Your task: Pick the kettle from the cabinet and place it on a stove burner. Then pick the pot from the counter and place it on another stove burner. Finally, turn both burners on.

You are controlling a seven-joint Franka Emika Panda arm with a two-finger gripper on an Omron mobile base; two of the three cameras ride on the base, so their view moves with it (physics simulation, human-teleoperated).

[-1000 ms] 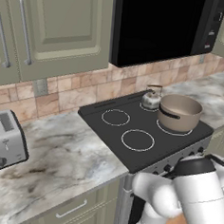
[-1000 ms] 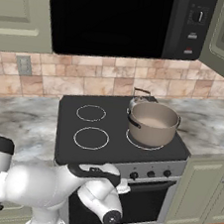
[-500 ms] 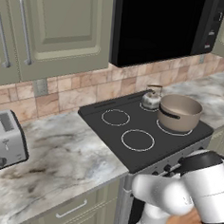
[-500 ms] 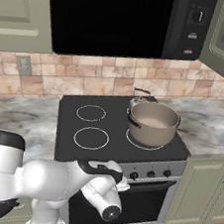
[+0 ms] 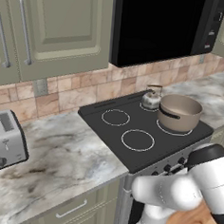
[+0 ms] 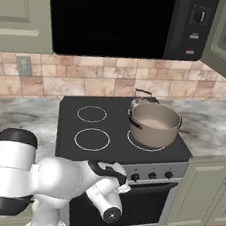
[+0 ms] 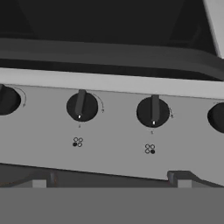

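The pot sits on the front right ring with the kettle just behind on the back one, and the risk now is the open gripper — apparently between two knobs — turning the wrong one and heating an empty ring.

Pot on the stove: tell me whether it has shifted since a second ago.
No. The pot sits on the same front right burner ring, the kettle right behind it as before.

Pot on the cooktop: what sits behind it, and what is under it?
Behind the pot stands the kettle, largely hidden in the right base view. Under the pot a white burner ring peeks out; the rest is covered.
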